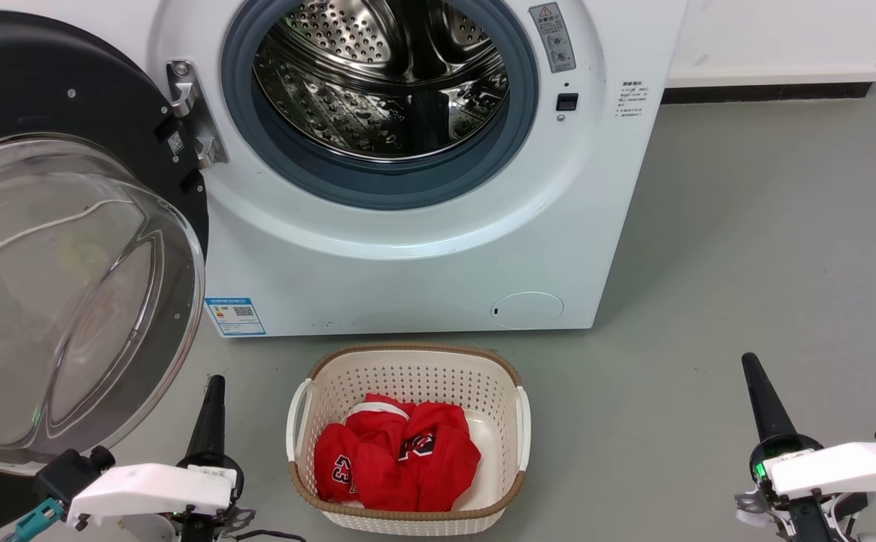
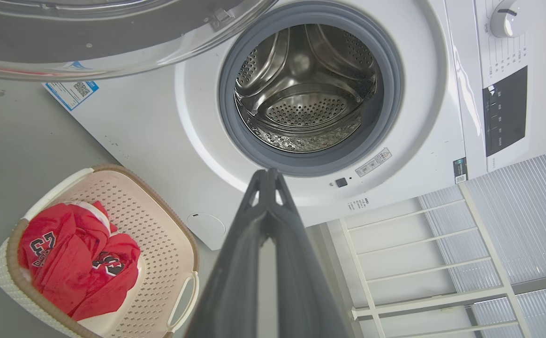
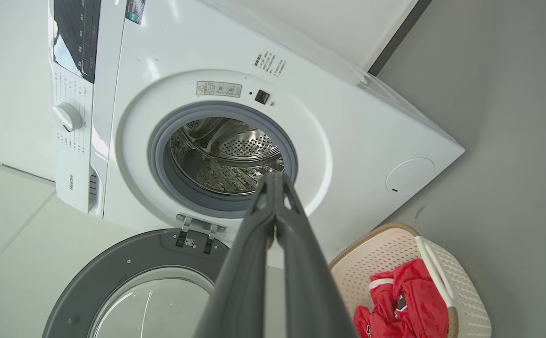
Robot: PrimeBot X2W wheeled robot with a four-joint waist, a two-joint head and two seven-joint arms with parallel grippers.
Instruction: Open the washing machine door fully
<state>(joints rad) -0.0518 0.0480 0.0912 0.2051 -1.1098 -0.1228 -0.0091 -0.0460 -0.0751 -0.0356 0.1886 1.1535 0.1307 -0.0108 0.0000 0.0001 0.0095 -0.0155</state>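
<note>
While both arms sit low in front of the machine, each tool is pinched closed on nothing. On the robot's left, the left gripper [image 1: 214, 388] has its two long dark fingers [image 2: 240, 263] pressed together to a single point. It stands just right of the door's glass rim, with a strip of floor between them, so it does not touch. The right gripper [image 1: 751, 367] is likewise tip to tip and empty, over bare grey floor [image 1: 746, 226], well right of the basket.

Between the grippers sits a cream perforated plastic laundry basket [image 1: 408, 351] with a brown rim. A crumpled red jersey [image 1: 400, 459] with white trim lies inside.

Behind the basket stands the white boxy front-loading washing machine [image 1: 408, 278]. The large round glossy black washing machine door [image 1: 69, 90] is swung out to the left on its metal hinge [image 1: 193, 113], its bulging clear glass bowl [image 1: 69, 286] towards the head camera. The opening is fully uncovered, showing the grey rubber gasket [image 1: 378, 188] and the perforated steel drum [image 1: 385, 75]. A blue label sticker [image 1: 235, 316] sits at the lower left of the front, and a small round flap [image 1: 526, 309] at the lower right.
</note>
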